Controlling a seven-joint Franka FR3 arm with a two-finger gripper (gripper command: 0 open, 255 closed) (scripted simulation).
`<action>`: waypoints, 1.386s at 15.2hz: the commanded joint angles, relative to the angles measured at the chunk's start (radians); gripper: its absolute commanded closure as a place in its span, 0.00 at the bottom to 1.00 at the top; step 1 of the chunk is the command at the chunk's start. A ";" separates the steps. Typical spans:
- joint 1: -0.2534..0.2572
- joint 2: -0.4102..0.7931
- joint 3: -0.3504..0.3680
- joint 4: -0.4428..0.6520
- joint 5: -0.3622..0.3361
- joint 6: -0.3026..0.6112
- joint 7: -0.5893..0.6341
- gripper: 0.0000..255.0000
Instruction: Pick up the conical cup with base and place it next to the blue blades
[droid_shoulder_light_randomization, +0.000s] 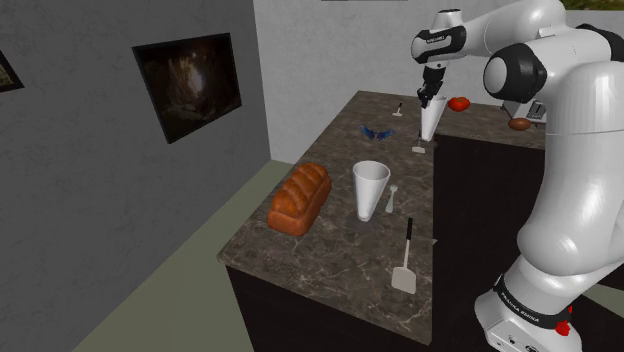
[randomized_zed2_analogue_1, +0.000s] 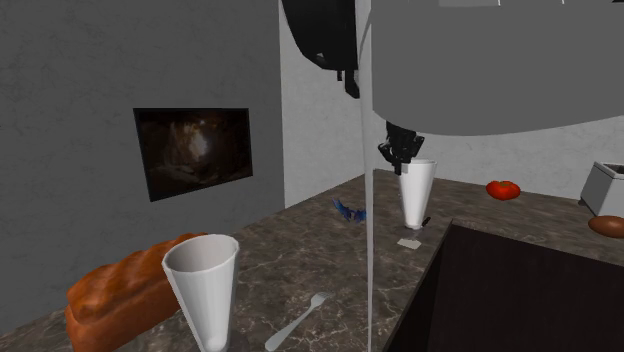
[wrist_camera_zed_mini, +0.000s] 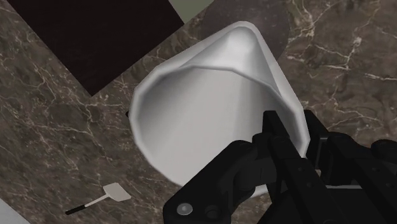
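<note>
Gripper (droid_shoulder_light_randomization: 428, 103) closed to a narrow gap on the rim of the cup (droid_shoulder_light_randomization: 428, 124). One of the black fingers (wrist_camera_zed_mini: 280, 156) sits inside the mouth and the other outside, with the white wall pinched between them.

Arm (droid_shoulder_light_randomization: 560, 130): white with dark joints. It rises from the stand, folds over at the top of the shoulder view and reaches toward that view's left. The hand points straight down over the far end of the counter (droid_shoulder_light_randomization: 330, 250).

The cup is upright, wide mouth up and narrow end down, directly beneath the gripper. It is held by one side of the rim, not across the whole mouth. In the shoulder view it lies to the right of the blades (droid_shoulder_light_randomization: 376, 132), near them but apart, and it also lies to their right in the second exterior view. Whether its foot rests on the dark marbled counter or hangs just above it cannot be told.

Other things, placed from the blades:
- A small spatula (droid_shoulder_light_randomization: 418, 148) lies just past the cup's foot.
- A tomato (droid_shoulder_light_randomization: 459, 103) sits beyond the cup.
- A second cup (droid_shoulder_light_randomization: 370, 190) stands well apart, toward the shoulder camera.
- A loaf (droid_shoulder_light_randomization: 300, 197) lies just beside the second cup, equally far off.
</note>
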 joint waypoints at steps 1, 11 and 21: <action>0.001 0.005 0.001 -0.019 0.001 0.025 0.002 1.00; 0.005 0.024 0.007 -0.115 0.008 0.139 0.004 1.00; 0.005 0.025 0.007 -0.114 0.008 0.139 0.004 0.00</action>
